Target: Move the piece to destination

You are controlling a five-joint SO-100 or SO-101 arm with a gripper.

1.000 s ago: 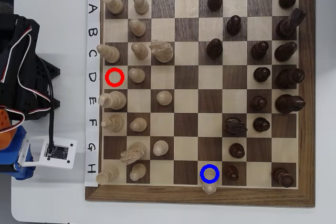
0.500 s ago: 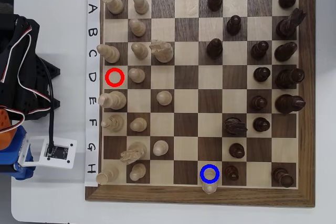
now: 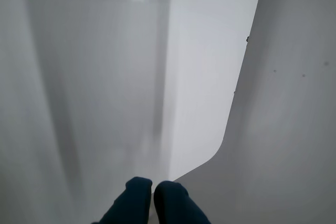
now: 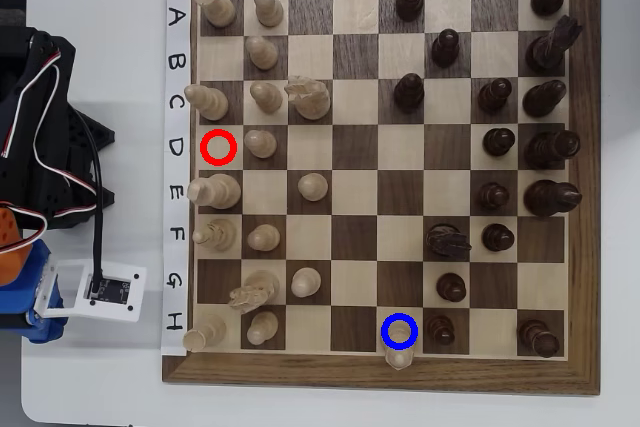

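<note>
Nothing is being shifted across the last second — the piece (image 4: 399,355) is resting at the blue-ringed destination (image 4: 399,331), near edge of the chessboard (image 4: 380,377). The pincer (image 3: 153,190) is being held closed, empty, over bare counter (image 3: 94,77) — parked left.

The overhead camera looks straight down on the whole chessboard (image 4: 380,172), with the arm (image 4: 45,167) folded at nine o'clock off the board's edge. The wrist camera rides just behind the fingers (image 3: 139,195), which enter from six o'clock, and faces close onto the bare white surface (image 3: 105,77). The two views share only that white surface; the board is outside the wrist view.
</note>
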